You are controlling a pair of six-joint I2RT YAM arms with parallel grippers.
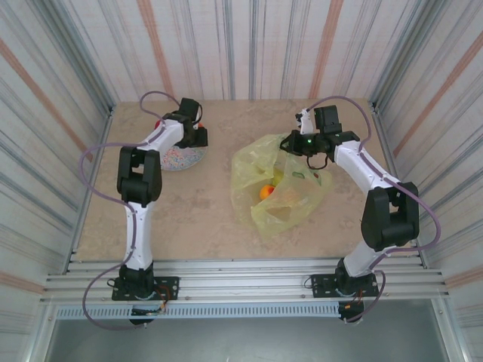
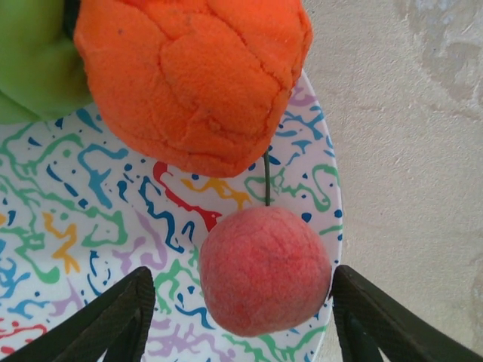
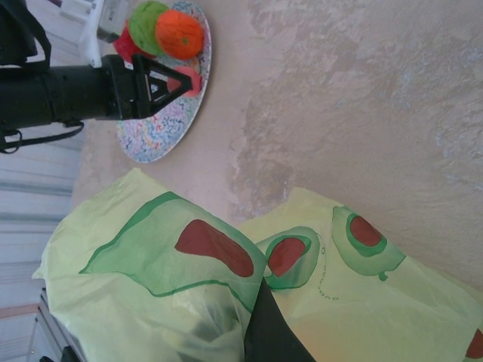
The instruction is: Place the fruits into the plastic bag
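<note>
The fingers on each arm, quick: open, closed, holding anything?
Left fingers: open, either side of the pink fruit, not gripping it.
Right fingers: closed, pinching the plastic bag.

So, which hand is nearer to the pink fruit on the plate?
Left. The left hand stands over the pink fruit, one finger on each side. The right hand is far across the table, shut on the plastic bag.
</note>
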